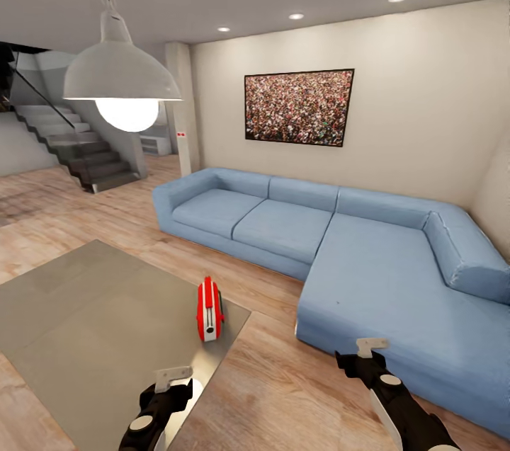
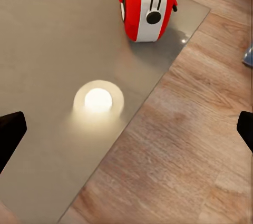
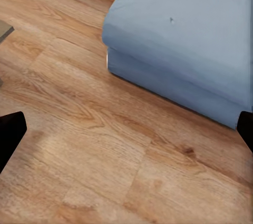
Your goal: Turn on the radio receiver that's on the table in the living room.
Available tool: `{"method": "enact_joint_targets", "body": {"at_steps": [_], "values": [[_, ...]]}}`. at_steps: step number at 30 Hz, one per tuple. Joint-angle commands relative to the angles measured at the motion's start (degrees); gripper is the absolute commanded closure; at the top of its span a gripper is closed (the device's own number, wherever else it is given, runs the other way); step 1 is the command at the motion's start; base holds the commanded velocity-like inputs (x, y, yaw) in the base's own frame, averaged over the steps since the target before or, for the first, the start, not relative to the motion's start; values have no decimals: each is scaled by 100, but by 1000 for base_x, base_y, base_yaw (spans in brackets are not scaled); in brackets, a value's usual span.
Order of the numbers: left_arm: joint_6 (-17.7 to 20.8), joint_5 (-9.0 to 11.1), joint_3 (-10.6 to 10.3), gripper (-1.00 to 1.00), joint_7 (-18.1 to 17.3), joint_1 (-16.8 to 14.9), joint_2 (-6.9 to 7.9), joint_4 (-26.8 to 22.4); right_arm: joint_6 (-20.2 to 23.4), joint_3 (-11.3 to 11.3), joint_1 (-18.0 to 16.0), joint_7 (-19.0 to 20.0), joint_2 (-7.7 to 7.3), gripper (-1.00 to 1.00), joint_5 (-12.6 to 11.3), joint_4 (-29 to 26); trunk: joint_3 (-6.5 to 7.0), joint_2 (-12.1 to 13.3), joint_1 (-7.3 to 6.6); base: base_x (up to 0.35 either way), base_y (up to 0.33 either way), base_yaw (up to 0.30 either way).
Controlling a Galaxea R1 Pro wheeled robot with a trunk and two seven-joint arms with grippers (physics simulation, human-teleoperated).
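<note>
At far left a staircase [image 1: 78,146] climbs behind the white pendant lamp [image 1: 120,76]. Below it lies the grey glossy counter [image 1: 85,323], the lamp's glare mirrored on its top in the left wrist view. The left tool [image 1: 173,381] hovers over the counter's near edge, fingers spread wide with nothing between them. Just ahead of it the radio receiver [image 1: 210,310] stands upright near the counter's right corner, side-on to the robot, its white trim and a black knob facing the left wrist camera [image 2: 145,5]. Further right is wood floor [image 1: 283,380], then the right tool [image 1: 367,352], also spread wide and empty, above the floor near the blue sofa [image 1: 368,267]; a framed crowd picture [image 1: 299,106] hangs above.

The radio sits close to the corner on a slick top, so a sideways push from the left tool could probably slide or tip it off. Its face is turned away, so the switch may be hard to reach.
</note>
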Motion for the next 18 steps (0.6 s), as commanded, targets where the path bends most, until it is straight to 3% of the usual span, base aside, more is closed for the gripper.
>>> {"method": "enact_joint_targets", "body": {"at_steps": [1,11,18], "values": [[-2,0,-1,-100,0,2,0,0,0,0,0,0,0,-100,-1,0,0,0,0,0,-54,0],[-5,0,-4,-100,0,7,3,0,0,0,0,1,0,-100,-3,0,0,0,0,0,-7,11],[-5,0,-2,-100,0,9,-1,0,0,0,0,-5,0,-100,-4,0,0,0,0,0,0,227]]}}
